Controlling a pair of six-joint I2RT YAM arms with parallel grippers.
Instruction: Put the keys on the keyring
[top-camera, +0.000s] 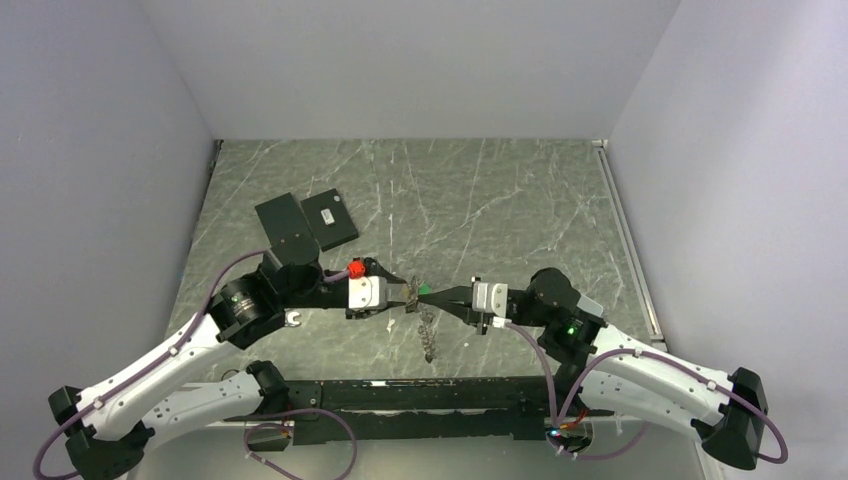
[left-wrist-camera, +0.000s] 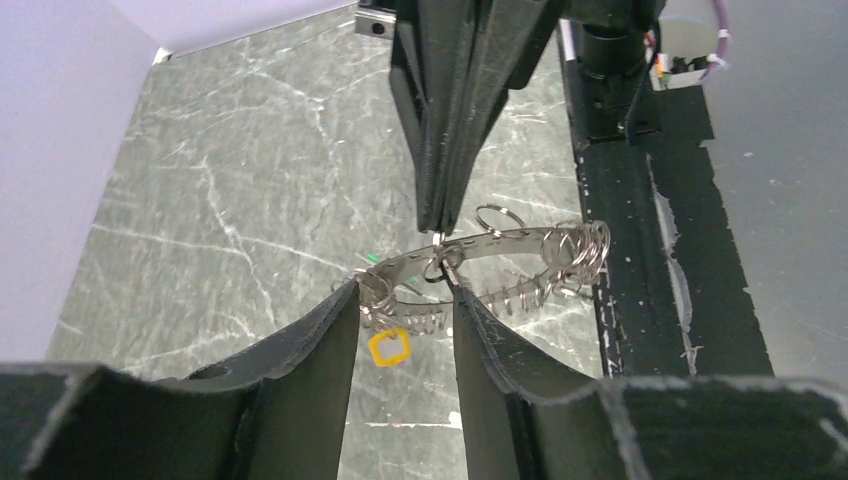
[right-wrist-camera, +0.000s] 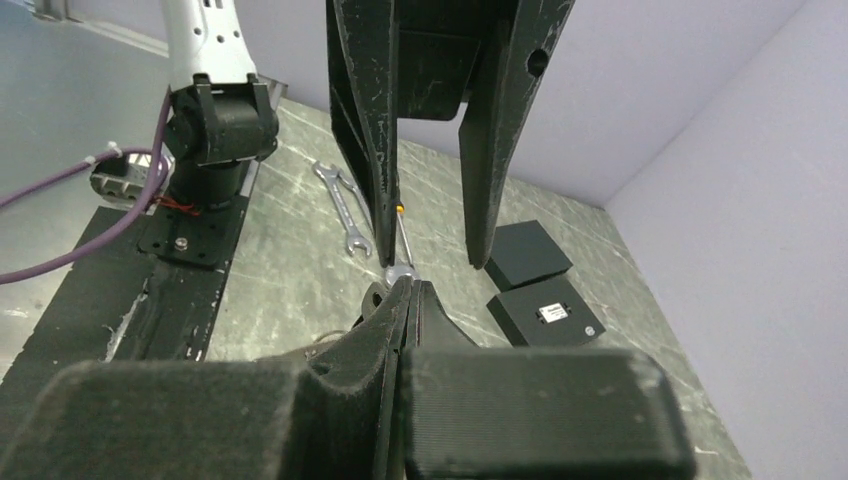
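My left gripper (top-camera: 408, 293) and right gripper (top-camera: 445, 296) meet tip to tip above the table's near middle. The keyring (left-wrist-camera: 500, 240), a curved metal band with small rings and a coiled chain, lies across my left fingertips (left-wrist-camera: 350, 300), which are closing on it. Its green tag (top-camera: 426, 289) shows between the grippers and its chain (top-camera: 430, 338) hangs down in the air. My right gripper (right-wrist-camera: 402, 285) is shut on a small silver key (right-wrist-camera: 400, 270), whose thin shaft reaches between the left fingers. A yellow square (left-wrist-camera: 390, 347) hangs just under the ring.
Two flat black plates (top-camera: 330, 220) lie at the back left, and they also show in the right wrist view (right-wrist-camera: 545, 312). A small wrench (top-camera: 293, 320) lies beside the left arm. A white scrap (top-camera: 390, 325) lies under the left gripper. A black base rail (top-camera: 420, 395) runs along the near edge.
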